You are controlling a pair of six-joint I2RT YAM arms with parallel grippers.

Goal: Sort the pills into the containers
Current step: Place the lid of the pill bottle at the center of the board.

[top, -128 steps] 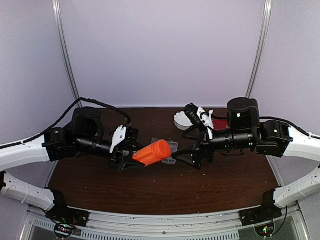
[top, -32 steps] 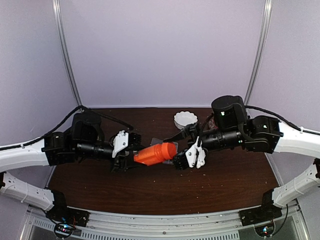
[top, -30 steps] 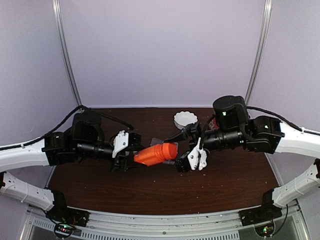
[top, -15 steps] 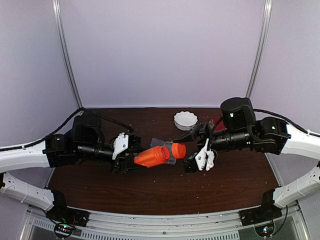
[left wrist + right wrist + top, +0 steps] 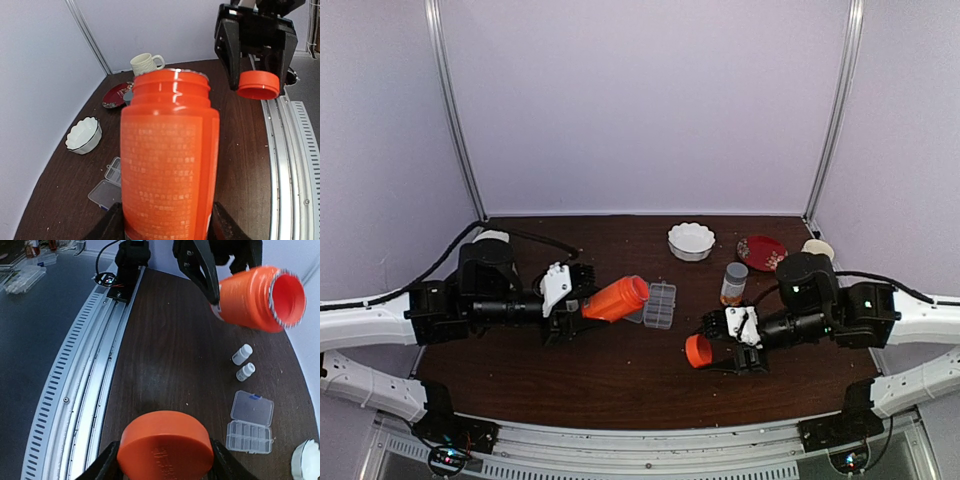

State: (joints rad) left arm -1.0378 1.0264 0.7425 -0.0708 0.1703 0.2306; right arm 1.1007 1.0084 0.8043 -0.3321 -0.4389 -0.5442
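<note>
The clear organizer box, its lid open and any pills too small to see, lay on the desk, long axis twelve-to-six, at three o'clock just past the open orange bottle clamped in the nearer left end effector, while the right end effector pinched the cap.

Nothing legible. Faint printed lines on orange bottle, blurred. Embossed marks on orange cap, unreadable. Tiny blue mark on pill organizer box, unreadable.

Organizer box between bottle and cap
</note>
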